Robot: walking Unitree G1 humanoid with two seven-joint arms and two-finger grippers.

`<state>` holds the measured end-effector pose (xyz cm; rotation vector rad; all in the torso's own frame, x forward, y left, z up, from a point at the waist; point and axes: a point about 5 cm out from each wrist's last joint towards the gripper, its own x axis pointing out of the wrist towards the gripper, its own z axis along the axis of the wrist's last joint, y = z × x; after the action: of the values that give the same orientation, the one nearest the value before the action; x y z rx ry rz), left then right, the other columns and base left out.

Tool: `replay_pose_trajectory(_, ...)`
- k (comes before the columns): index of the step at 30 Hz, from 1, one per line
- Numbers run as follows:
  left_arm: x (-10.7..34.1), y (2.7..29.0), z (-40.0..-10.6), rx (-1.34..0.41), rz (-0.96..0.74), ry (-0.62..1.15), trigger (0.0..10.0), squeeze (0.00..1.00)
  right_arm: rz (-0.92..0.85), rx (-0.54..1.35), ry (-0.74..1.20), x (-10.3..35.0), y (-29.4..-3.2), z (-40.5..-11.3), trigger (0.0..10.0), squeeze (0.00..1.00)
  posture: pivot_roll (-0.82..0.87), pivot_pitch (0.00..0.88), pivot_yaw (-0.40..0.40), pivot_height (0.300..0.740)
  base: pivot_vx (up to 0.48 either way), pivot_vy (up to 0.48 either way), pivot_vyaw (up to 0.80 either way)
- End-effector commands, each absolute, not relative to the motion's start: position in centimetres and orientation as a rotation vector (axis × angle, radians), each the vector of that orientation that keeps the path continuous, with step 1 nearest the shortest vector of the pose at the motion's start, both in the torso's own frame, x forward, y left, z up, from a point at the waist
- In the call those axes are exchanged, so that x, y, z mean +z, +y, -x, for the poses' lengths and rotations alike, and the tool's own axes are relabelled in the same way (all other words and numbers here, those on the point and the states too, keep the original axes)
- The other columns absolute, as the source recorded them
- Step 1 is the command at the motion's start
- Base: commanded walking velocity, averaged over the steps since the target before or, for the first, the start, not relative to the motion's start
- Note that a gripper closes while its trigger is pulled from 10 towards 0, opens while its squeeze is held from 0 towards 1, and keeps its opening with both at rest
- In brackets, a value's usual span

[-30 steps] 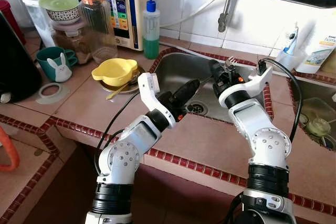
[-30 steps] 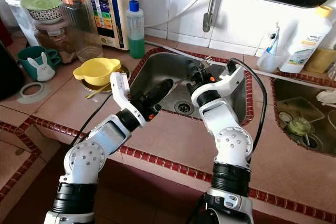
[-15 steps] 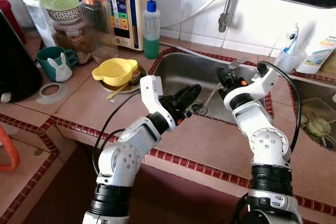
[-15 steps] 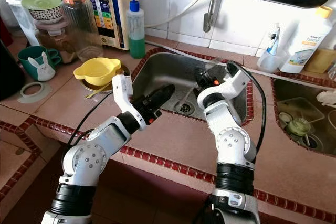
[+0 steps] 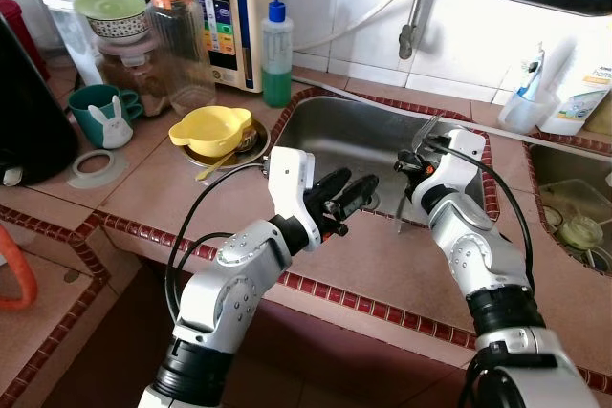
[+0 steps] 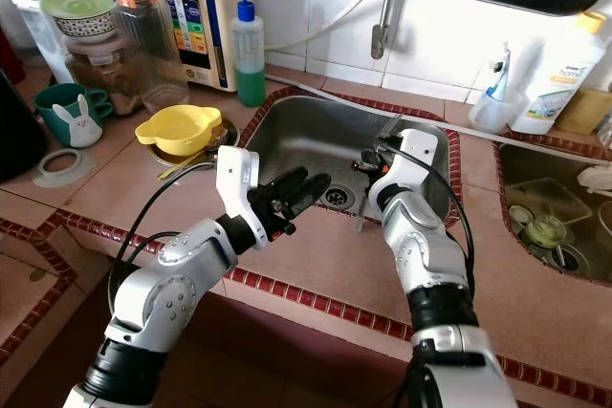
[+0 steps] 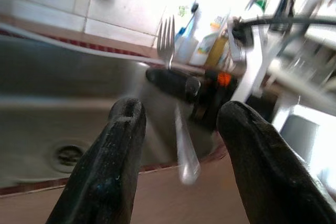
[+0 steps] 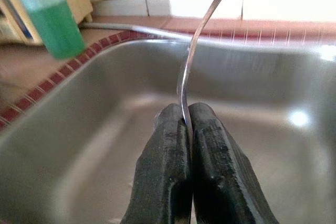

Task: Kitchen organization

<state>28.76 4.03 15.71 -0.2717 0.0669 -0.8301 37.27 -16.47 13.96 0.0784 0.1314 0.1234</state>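
The right gripper [image 8: 186, 124] has its fingers [image 8: 169, 145] pressed together on the handle of a metal fork [image 5: 409, 177], which it holds above the front edge of the steel sink [image 5: 344, 136], with the tines up. The left gripper [image 5: 346, 194] has its fingers [image 7: 116, 145] spread apart and holds nothing; it hovers over the same front edge of the sink, just beside the fork. On the tiled bench [image 5: 163, 188], to the left of the sink, stand a yellow bowl [image 5: 210, 129] and a green bottle [image 5: 276, 54].
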Motion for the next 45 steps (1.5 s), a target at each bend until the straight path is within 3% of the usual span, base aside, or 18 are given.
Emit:
replay_pose_trajectory(1, 15.7, 4.0, -28.3, -0.844, 0.189, 0.035, 10.0, 1.00, 0.048, 0.133, 0.173, 12.6, -16.8, -37.3, 0.0, 0.00, 0.21, 0.000, -0.032, 0.740, 0.000, 0.000, 0.00)
replay_pose_trajectory(6, 15.3, 4.6, -27.9, -0.838, 0.133, 0.024, 10.0, 1.00, 0.192, 0.102, 0.194, 12.2, -18.0, -37.7, 0.2, 0.00, 0.24, 0.000, -0.032, 0.740, 0.000, 0.000, 0.00)
replay_pose_trajectory(8, 15.2, 4.9, -27.9, -0.825, 0.125, 0.020, 10.0, 1.00, 0.238, 0.082, 0.182, 12.5, -18.5, -38.0, 1.1, 0.00, 0.25, 0.000, -0.033, 0.740, 0.000, 0.000, 0.00)
replay_pose_trajectory(9, 15.2, 5.1, -28.0, -0.817, 0.116, 0.016, 10.0, 1.00, 0.259, 0.067, 0.173, 12.8, -18.8, -38.2, 0.0, 0.00, 0.26, 0.000, -0.034, 0.740, 0.000, 0.000, 0.00)
replay_pose_trajectory(11, 15.1, 5.3, -28.0, -0.811, 0.097, 0.003, 10.0, 1.00, 0.283, 0.062, 0.167, 13.2, -19.0, -38.5, 1.5, 0.00, 0.27, 0.000, -0.035, 0.740, 0.000, 0.000, 0.00)
replay_pose_trajectory(12, 15.1, 5.3, -28.0, -0.811, 0.097, 0.003, 10.0, 1.00, 0.283, 0.062, 0.167, 13.2, -19.0, -38.5, 1.5, 0.00, 0.27, 0.000, -0.035, 0.740, 0.000, 0.000, 0.00)
replay_pose_trajectory(13, 15.1, 5.4, -27.9, -0.811, 0.095, 0.002, 10.0, 1.00, 0.277, 0.067, 0.169, 13.2, -19.0, -38.6, 4.6, 0.00, 0.27, 0.000, -0.036, 0.740, 0.000, 0.000, 0.00)
replay_pose_trajectory(14, 15.1, 5.4, -27.9, -0.810, 0.088, -0.001, 10.0, 1.00, 0.257, 0.074, 0.179, 13.1, -18.9, -38.6, 10.0, 0.06, 0.27, 0.000, -0.036, 0.740, 0.000, 0.000, 0.00)
replay_pose_trajectory(15, 15.1, 5.3, -27.9, -0.811, 0.086, -0.002, 10.0, 1.00, 0.251, 0.082, 0.191, 13.0, -18.8, -38.6, 10.0, 0.64, 0.27, 0.000, -0.036, 0.740, 0.000, 0.000, 0.00)
replay_pose_trajectory(16, 15.1, 5.2, -27.9, -0.813, 0.082, -0.003, 10.0, 1.00, 0.245, 0.089, 0.200, 12.9, -18.7, -38.6, 10.0, 1.00, 0.27, 0.000, -0.035, 0.740, 0.000, 0.000, 0.00)
replay_pose_trajectory(45, 14.9, 4.9, -28.0, -0.791, 0.029, -0.026, 10.0, 1.00, 0.070, 0.289, 0.262, 10.7, -15.9, -37.7, 10.0, 1.00, 0.24, 0.000, -0.039, 0.740, 0.000, 0.000, 0.00)
